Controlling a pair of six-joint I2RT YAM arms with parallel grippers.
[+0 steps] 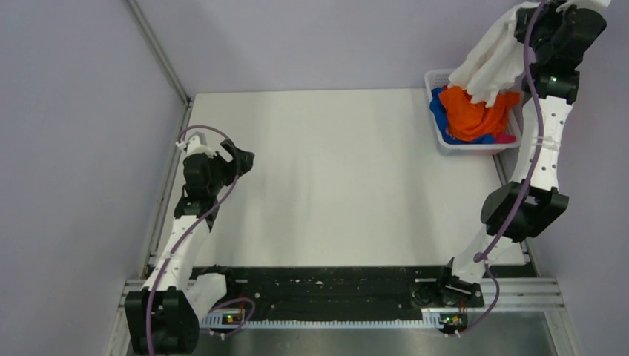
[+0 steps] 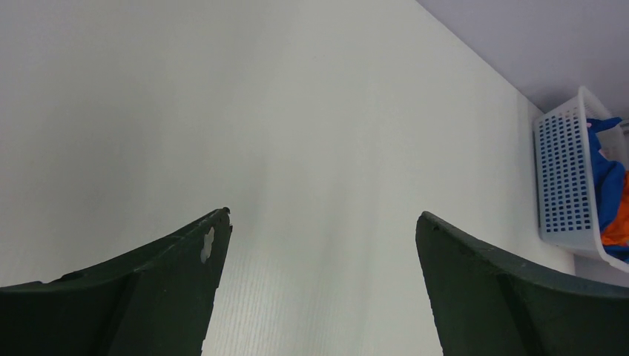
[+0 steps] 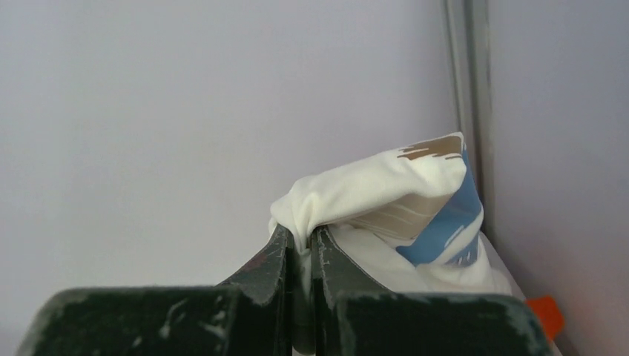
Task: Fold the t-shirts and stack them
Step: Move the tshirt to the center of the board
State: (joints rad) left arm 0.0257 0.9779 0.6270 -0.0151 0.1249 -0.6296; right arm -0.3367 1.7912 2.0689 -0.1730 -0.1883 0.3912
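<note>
White t-shirt (image 1: 491, 63) is hanging over the basket (image 1: 436, 76) from the clenching right fingers (image 3: 276, 256) while the left fingers (image 2: 178, 274) are gaping open.

**Work surface** (image 1: 334, 178). A white, matte, rectangular board, viewed from above and behind. A grey metal rail (image 1: 157, 222) borders its left side. A black strip (image 1: 334, 285) runs along its near edge and carries the left arm base (image 1: 211, 288) and the right arm base (image 1: 449, 289), one toward each end. The left wrist view shows a fine ribbed grain in the board. One item stands directly on the surface: a white plastic lattice basket (image 1: 463, 146) in the far right corner, well apart from both bases. Its walls are pierced by regular rows of small square holes.
</note>
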